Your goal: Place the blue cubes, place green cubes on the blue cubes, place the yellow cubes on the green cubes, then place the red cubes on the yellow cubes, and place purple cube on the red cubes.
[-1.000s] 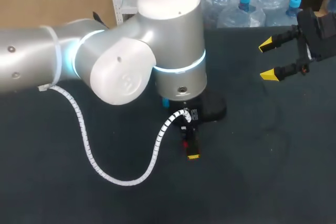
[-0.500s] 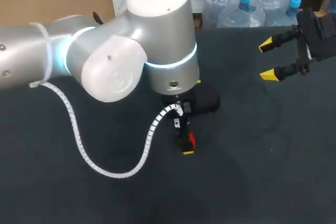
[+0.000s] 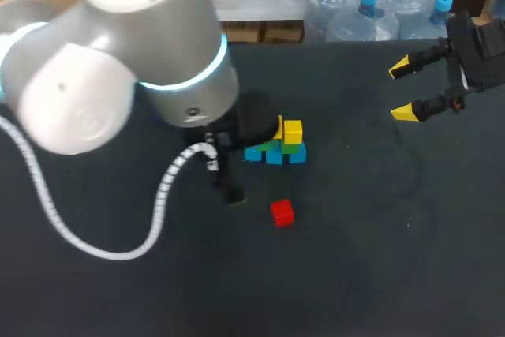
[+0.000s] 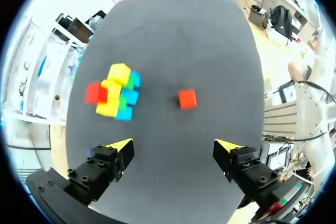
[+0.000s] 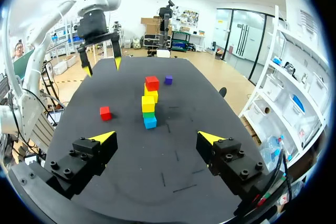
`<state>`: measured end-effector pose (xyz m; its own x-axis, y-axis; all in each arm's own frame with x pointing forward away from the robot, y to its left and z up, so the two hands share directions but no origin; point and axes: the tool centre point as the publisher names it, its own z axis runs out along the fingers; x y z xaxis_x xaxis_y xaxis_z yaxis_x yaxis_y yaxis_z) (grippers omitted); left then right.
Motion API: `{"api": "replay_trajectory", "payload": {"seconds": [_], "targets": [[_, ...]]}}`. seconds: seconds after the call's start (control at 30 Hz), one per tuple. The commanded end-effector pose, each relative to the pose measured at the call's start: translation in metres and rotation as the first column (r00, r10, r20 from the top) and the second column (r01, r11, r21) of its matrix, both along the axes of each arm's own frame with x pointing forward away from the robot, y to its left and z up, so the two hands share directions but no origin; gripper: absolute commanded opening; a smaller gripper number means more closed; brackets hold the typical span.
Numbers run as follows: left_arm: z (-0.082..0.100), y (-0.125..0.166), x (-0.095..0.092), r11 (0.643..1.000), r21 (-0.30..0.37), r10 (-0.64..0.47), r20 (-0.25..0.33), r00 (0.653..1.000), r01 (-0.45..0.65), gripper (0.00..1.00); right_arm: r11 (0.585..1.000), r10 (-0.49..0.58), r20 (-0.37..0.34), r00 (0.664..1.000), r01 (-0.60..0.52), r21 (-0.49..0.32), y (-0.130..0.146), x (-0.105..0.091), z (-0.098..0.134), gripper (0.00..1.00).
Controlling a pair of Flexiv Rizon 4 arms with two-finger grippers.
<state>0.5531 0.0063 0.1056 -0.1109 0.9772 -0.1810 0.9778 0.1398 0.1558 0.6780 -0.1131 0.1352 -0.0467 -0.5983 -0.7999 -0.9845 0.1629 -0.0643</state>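
Head view: the left arm (image 3: 118, 61), the largest item present, has drawn back from over the middle of the worktop (image 3: 379, 258) toward its left edge and has risen. Half a second ago it stood low over the centre with a red cube at its fingertips, and it hid everything behind it. The left wrist view shows the left gripper (image 4: 176, 148) now released, fingers well apart, holding nothing.

The right gripper (image 3: 402, 88) is unchanged across the interval. It hangs near the far right corner of the worktop, spread wide and empty.

The withdrawal has uncovered the stack (image 3: 282, 146), which stands between the worktop's middle and its far edge. In the right wrist view it reads blue at the base, then green, then yellow, with the top red cube (image 5: 152, 82) already seated.

The loose red cube (image 3: 282, 212) lies by itself on the bare worktop, on the near-edge side of the stack and apart from it, about where the fingers were.

The purple cube (image 5: 168, 79) sits beyond the stack, on the side toward the left edge.

Assessment: the red cube was let go, or lost, on the worktop rather than on a yellow cube. The red layer appears incomplete. That cube likely needs regrasping before the purple cube can go on.
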Motion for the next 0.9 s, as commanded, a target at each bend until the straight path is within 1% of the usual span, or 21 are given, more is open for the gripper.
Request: {"api": "replay_trajectory", "payload": {"seconds": [0.03,0.1,0.13,0.2,0.27,0.33,0.4,0.47,0.5,0.53,0.6,0.63,0.73,0.8,0.87,0.9], "targets": [[0.023,0.033,-0.011,1.000,-0.005,0.018,0.042,0.999,-0.018,1.00,1.000,0.001,0.001,1.000,-0.001,0.001,0.000,0.000,-0.001,1.00],[0.027,0.042,-0.010,1.000,-0.009,0.023,0.050,0.998,-0.022,1.00,1.000,0.001,0.001,1.000,-0.001,0.001,0.000,0.000,-0.001,1.00],[0.028,0.045,-0.008,1.000,-0.018,0.023,0.042,0.999,-0.022,1.00,1.000,0.001,0.001,1.000,-0.001,0.001,0.000,0.000,-0.001,1.00],[0.029,0.051,-0.004,1.000,-0.018,-0.017,0.037,0.999,0.018,1.00,1.000,0.001,0.001,1.000,-0.001,0.001,0.000,0.000,-0.001,1.00],[0.028,0.058,0.004,0.999,-0.014,-0.033,0.028,0.999,0.033,1.00,1.000,0.001,0.001,1.000,-0.001,0.001,0.000,0.000,-0.001,1.00],[0.026,0.068,0.013,0.996,-0.078,-0.052,0.028,0.998,0.054,1.00,1.000,0.001,0.001,1.000,-0.001,0.001,0.000,0.000,-0.001,1.00],[0.024,0.079,0.024,0.987,-0.148,-0.062,0.044,0.997,0.068,1.00,1.000,0.001,0.001,1.000,-0.001,0.001,0.000,0.000,-0.001,1.00],[0.023,0.090,0.033,0.974,-0.218,-0.049,0.057,0.997,0.061,1.00,1.000,0.001,0.001,1.000,-0.001,0.001,0.000,0.000,-0.001,1.00],[0.022,0.094,0.038,0.969,-0.236,-0.056,0.057,0.997,0.068,1.00,1.000,0.001,0.001,1.000,-0.001,0.001,0.000,0.000,-0.001,1.00],[0.022,0.097,0.042,0.967,-0.246,-0.057,0.054,0.997,0.069,1.00,1.000,0.001,0.001,1.000,-0.001,0.001,0.000,0.000,-0.001,1.00],[0.021,0.104,0.049,0.968,-0.246,-0.036,0.058,0.998,0.050,1.00,1.000,0.001,0.001,1.000,-0.001,0.001,0.000,0.000,-0.001,1.00],[0.021,0.107,0.053,0.964,-0.263,-0.034,0.062,0.998,0.049,1.00,1.000,0.001,0.001,1.000,-0.001,0.001,0.000,0.000,-0.001,1.00],[0.020,0.116,0.063,0.963,-0.267,-0.018,0.060,0.998,0.033,1.00,1.000,0.001,0.001,1.000,-0.001,0.001,0.000,0.000,-0.001,1.00],[0.021,0.120,0.070,0.959,-0.282,-0.013,0.060,0.998,0.029,1.00,1.000,0.001,0.001,1.000,-0.001,0.001,0.000,0.000,-0.001,1.00],[0.020,0.123,0.078,0.960,-0.279,-0.012,0.059,0.998,0.028,1.00,1.000,0.001,0.001,1.000,-0.001,0.001,0.000,0.000,-0.001,1.00],[0.019,0.123,0.081,0.956,-0.292,-0.007,0.059,0.998,0.024,1.00,1.000,0.001,0.001,1.000,-0.001,0.001,0.000,0.000,-0.001,1.00]]}}
